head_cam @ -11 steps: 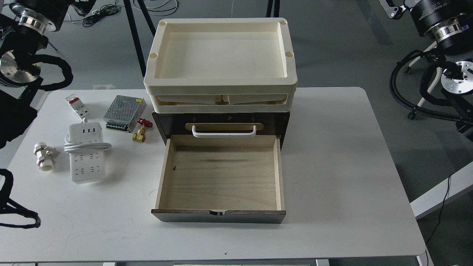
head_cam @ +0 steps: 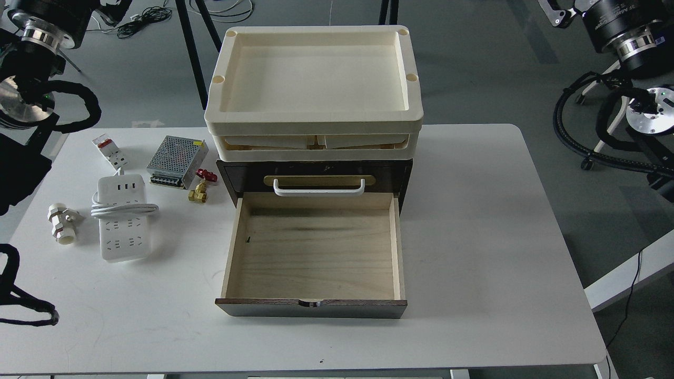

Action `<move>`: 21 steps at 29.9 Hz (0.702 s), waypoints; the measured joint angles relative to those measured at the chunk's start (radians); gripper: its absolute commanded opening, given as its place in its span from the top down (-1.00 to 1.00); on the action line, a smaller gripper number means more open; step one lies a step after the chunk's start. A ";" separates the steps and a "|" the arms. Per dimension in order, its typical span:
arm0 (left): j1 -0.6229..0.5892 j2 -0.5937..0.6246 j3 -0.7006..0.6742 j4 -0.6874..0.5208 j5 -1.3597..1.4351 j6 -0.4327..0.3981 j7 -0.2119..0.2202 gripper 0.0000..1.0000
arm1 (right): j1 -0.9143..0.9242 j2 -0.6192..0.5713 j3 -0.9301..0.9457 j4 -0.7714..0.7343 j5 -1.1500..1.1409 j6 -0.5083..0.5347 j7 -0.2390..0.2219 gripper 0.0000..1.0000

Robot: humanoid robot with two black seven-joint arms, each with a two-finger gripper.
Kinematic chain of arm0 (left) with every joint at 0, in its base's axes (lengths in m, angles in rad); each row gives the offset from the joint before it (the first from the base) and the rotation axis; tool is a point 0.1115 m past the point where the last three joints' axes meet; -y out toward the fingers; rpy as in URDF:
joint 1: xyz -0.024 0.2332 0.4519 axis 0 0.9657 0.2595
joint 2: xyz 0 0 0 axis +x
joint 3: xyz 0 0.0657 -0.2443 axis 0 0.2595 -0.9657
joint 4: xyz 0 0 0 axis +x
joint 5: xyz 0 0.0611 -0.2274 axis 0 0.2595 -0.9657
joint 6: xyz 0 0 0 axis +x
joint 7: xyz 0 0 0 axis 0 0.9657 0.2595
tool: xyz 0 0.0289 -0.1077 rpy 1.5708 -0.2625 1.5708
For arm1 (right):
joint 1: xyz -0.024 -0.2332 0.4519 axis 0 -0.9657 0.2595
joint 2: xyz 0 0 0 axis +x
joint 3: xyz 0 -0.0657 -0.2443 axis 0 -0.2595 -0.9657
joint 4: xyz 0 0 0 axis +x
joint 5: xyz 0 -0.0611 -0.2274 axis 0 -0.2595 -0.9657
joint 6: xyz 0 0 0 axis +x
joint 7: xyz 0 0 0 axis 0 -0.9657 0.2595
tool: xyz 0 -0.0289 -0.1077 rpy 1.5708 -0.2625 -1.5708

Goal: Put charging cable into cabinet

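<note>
The charging cable is a white power strip with its cord looped round it. It lies flat on the left of the white table. The cabinet is dark brown and stands at the table's middle back. Its lower pale wood drawer is pulled fully out toward me and is empty. The upper drawer is shut, with a white bar handle on a gold plate. Only upper parts of my left arm and right arm show at the top corners. Neither gripper is in view.
Cream trays are stacked on the cabinet. Around the power strip lie a switch block with a red tab, a perforated metal power-supply box, a brass valve with a red handle and a white pipe fitting.
</note>
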 measured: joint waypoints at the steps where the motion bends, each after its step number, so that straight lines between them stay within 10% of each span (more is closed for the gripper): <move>1: 0.004 -0.017 -0.011 0.002 -0.008 0.000 -0.007 -1.00 | 0.004 0.000 0.003 0.000 0.000 0.000 0.000 -0.98; 8: 0.104 -0.073 -0.292 -0.087 -0.038 0.000 -0.193 -1.00 | 0.009 -0.007 0.008 0.001 0.002 0.001 0.000 -0.98; 21: 0.158 0.410 -0.112 -0.622 0.114 0.000 -0.207 -1.00 | -0.003 -0.053 0.035 0.029 0.002 -0.001 0.000 -0.98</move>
